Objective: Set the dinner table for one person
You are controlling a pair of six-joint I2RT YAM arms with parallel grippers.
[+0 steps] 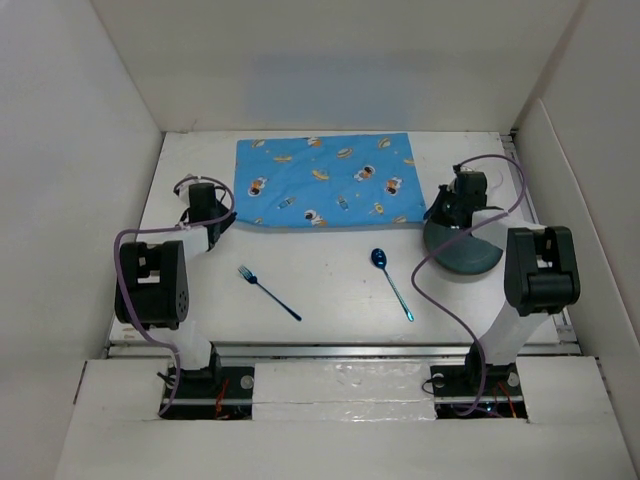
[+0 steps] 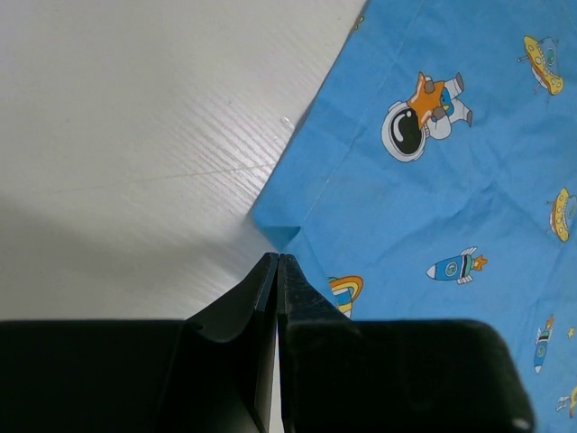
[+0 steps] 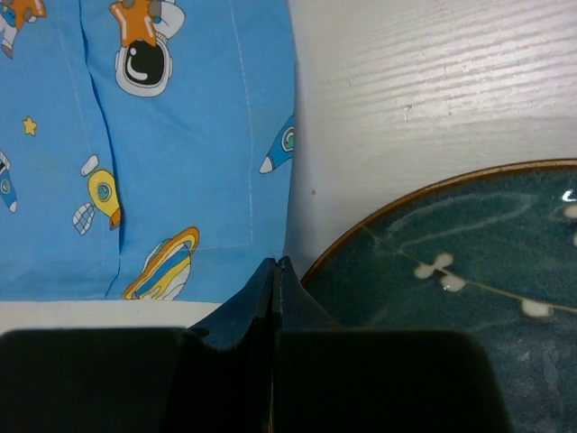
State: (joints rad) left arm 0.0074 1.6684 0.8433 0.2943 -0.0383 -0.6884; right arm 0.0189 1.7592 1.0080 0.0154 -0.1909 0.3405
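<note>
Closest to the lens, the left gripper (image 2: pixel 278 258) shows two black jaws pressed flat together, their tips just at the near left corner of a blue placemat (image 2: pixel 433 180) printed with astronauts, rockets and planets. Whether they touch the cloth cannot be told. The right gripper (image 3: pixel 275 262) also has its jaws together, holding the placemat's near right corner, with its tips beside the brown rim of a dark teal plate (image 3: pixel 451 271) with white blossom marks.

From above, the white table (image 1: pixel 330 300) spreads from the arm bases to the far wall, with white panels around it. The placemat lies flat at its far middle. The plate sits right of the mat, partly under the right arm. A blue fork (image 1: pixel 268 292) and blue spoon (image 1: pixel 392 283) lie apart on the bare table nearer the arms.
</note>
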